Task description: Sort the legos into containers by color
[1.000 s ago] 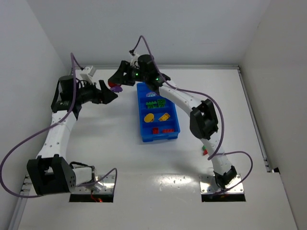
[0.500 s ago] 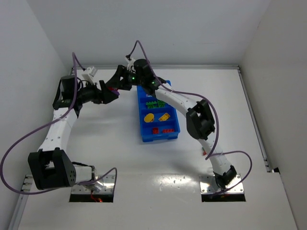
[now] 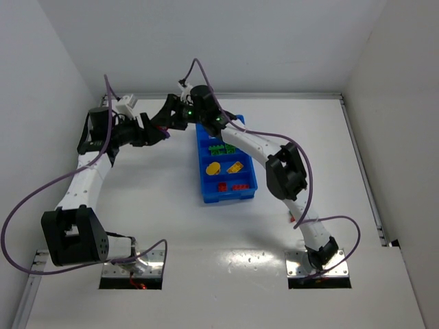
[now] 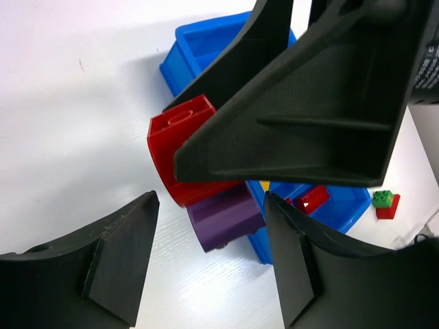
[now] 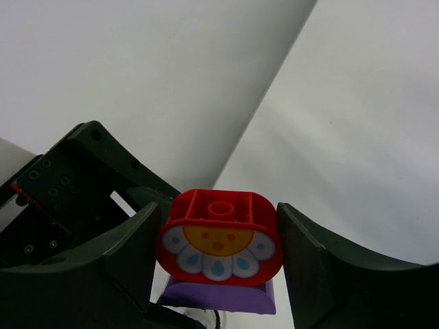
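My right gripper (image 5: 218, 247) is shut on a red lego (image 5: 219, 240) with a flower face. A purple lego (image 5: 219, 299) is stuck to that piece. Both hang in the air left of the blue tray (image 3: 199, 168), which holds the containers. In the left wrist view, the purple lego (image 4: 226, 219) lies between my left gripper's (image 4: 209, 257) jaws. They stand open on either side of it, with a gap showing on the left. The red lego (image 4: 171, 147) sits just beyond it. In the top view the two grippers meet tip to tip, left gripper (image 3: 156, 131) and right gripper (image 3: 169, 119).
The tray holds green legos (image 3: 223, 147), yellow legos (image 3: 214, 167) and red legos (image 3: 240, 185) in separate compartments. A small green and red piece (image 4: 384, 203) lies loose on the table by the right arm. The back wall stands close behind both grippers.
My right gripper has carried the red and purple pieces left, away from the tray. My left gripper has moved in around the purple piece and its jaws have narrowed.
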Controlling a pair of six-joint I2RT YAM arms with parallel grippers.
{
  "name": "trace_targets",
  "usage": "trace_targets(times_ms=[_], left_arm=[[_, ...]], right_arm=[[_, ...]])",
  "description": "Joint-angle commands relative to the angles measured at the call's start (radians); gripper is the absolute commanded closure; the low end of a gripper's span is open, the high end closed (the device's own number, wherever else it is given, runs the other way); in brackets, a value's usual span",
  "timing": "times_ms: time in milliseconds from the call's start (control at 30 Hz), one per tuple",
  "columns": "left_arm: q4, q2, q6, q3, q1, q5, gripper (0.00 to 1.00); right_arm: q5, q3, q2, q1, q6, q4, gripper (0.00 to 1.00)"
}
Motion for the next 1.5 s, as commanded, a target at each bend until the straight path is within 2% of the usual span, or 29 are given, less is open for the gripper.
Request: trace_targets(times_ms=[0, 167, 267, 367, 400, 500, 667, 800, 967, 1467], left_arm=[[0.051, 0.002, -0.02, 0.031, 0.006, -0.009, 0.32], [0.061, 0.002, -0.029, 0.031, 0.006, -0.009, 0.32], [0.061, 0.002, -0.029, 0.031, 0.006, -0.028, 0.38], [0.061, 0.011, -0.029, 0.031, 0.006, -0.028, 0.47], [0.061, 0.022, -0.029, 0.031, 0.006, -0.037, 0.54], [0.019, 0.04, -0.029, 0.031, 0.006, -0.037, 0.6], [0.019, 0.04, -0.038, 0.022, 0.006, -0.017, 0.6], [0.01, 0.04, -0.038, 0.012, 0.006, -0.017, 0.67], [0.001, 0.031, -0.038, 0.0, -0.005, -0.017, 0.71], [-0.053, -0.058, -0.02, -0.1, -0.062, -0.016, 0.71]], right_arm=[[-0.001, -0.007, -0.037, 0.016, 0.004, 0.036, 1.0], [0.009, -0.007, -0.037, 0.025, 0.004, 0.027, 1.0], [0.018, -0.007, -0.047, 0.025, 0.004, 0.027, 1.0], [0.029, -0.007, -0.047, 0.025, -0.005, 0.018, 1.0], [0.029, -0.007, -0.047, 0.025, -0.005, 0.018, 1.0], [0.054, -0.007, -0.047, 0.025, -0.014, 0.007, 1.0], [0.101, 0.015, -0.047, 0.025, -0.025, -0.013, 1.0], [0.141, 0.036, -0.047, 0.016, -0.034, -0.022, 1.0], [0.181, 0.072, -0.028, 0.007, -0.044, -0.032, 1.0], [0.244, 0.11, -0.001, -0.05, -0.084, -0.032, 1.0]])
